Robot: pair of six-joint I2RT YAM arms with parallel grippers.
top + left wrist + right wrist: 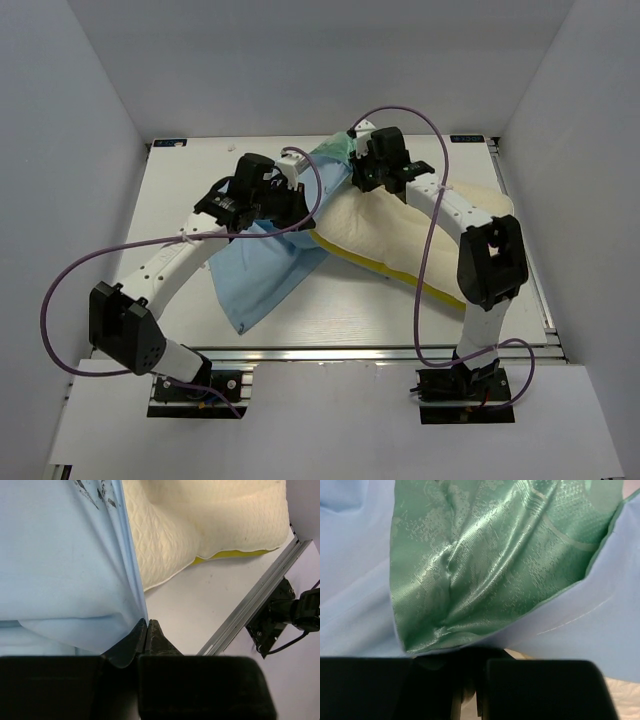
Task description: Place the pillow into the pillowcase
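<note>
pillowcase (pixel 262 268), thin blue-and-mint fabric sack, is pinched by left gripper (pixel 147 626) and right gripper (pixel 470 656), likely to spread its mouth over the cream foam pillow (pixel 400 232).

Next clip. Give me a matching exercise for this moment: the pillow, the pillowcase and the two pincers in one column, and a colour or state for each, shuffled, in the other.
Column one:
1. pillow
2. pillowcase
3. left pincer
4. right pincer

Column two:
A. shut on cloth where the glossy green face shows
B. cream, with a yellow band along its side
C. shut on a light blue edge of cloth
D. thin cloth, light blue on one face and green on the other

Pairs: 1-B, 2-D, 3-C, 4-A.
</note>
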